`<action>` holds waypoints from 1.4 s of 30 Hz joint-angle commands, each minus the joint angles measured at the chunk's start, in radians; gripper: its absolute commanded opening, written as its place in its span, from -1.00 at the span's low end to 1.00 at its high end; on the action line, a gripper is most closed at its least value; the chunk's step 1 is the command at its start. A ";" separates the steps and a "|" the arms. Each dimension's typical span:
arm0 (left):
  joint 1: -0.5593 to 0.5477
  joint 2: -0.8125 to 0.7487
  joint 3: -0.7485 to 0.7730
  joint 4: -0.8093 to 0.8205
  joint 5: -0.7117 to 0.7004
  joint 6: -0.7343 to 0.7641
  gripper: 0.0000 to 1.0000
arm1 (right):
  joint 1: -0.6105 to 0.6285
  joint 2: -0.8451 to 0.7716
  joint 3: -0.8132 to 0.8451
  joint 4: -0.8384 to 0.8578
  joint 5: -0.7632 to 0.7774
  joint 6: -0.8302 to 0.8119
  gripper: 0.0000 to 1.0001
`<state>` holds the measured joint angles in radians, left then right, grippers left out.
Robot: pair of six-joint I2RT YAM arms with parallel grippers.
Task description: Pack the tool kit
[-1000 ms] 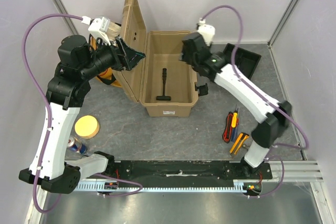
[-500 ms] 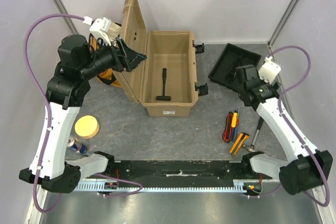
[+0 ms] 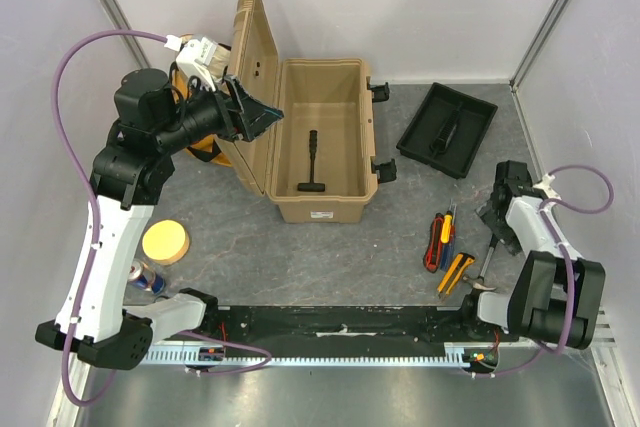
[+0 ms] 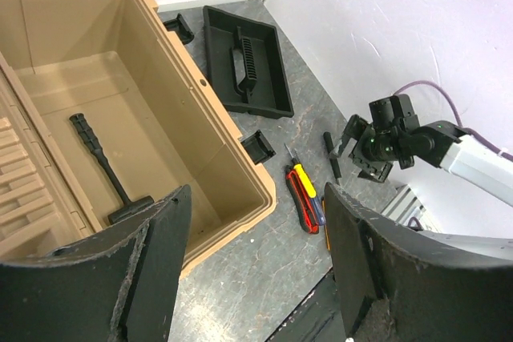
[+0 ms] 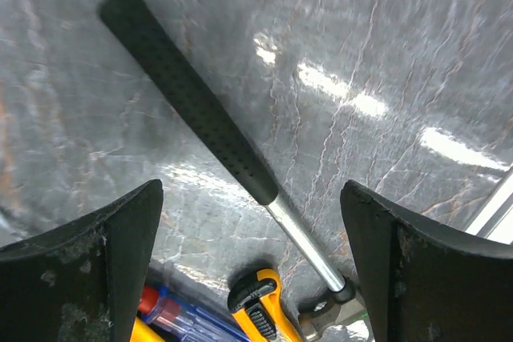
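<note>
1. Toolbox (image 3: 320,202) sits mid-counter (image 3: 300,257). Its lid (image 3: 256,77) is open, standing on the left side.
2. In the box we see one black-handled mallet (image 3: 311,165), flat on the floor with its head toward the near wall.
3. The black inner tray (image 3: 476,125) is out of the box, on the counter to its right and apart from it.
4. Red/yellow/black-handled hand tools (image 3: 440,237) and a yellow utility knife (image 3: 457,273) lie loose at front right, outside the box.
5. A hammer (image 5: 196,122) with black grip and steel shaft lies on the counter just right of those tools.
6. Right jaws are spread wide straight above the hammer grip, with nothing held. The grip lies between the two fingers in the wrist view.
7. Left jaws are parted, up beside the open lid, with nothing between them. We can't tell if a finger touches the lid.
8. Left of the box are an orange-yellow bag (image 3: 197,145), a yellow disc (image 3: 165,241) and a can (image 3: 150,275).
</note>
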<state>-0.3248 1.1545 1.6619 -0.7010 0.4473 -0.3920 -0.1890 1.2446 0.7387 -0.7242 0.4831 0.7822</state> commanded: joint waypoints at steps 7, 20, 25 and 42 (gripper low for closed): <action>-0.002 -0.012 0.006 0.009 -0.048 0.016 0.46 | -0.098 0.156 -0.079 0.157 -0.248 -0.044 0.90; -0.002 -0.015 0.006 0.006 -0.062 0.015 0.46 | -0.099 0.174 -0.050 0.250 -0.328 -0.112 -0.41; -0.002 -0.018 0.002 0.008 -0.061 0.013 0.46 | -0.087 0.145 -0.038 0.253 -0.302 -0.159 -1.00; -0.002 -0.033 -0.022 0.015 -0.045 0.005 0.46 | 0.017 -0.115 0.171 0.128 -0.222 -0.216 -1.00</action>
<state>-0.3267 1.1366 1.6478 -0.7010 0.4164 -0.3916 -0.1844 1.2030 0.7948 -0.5659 0.2371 0.5819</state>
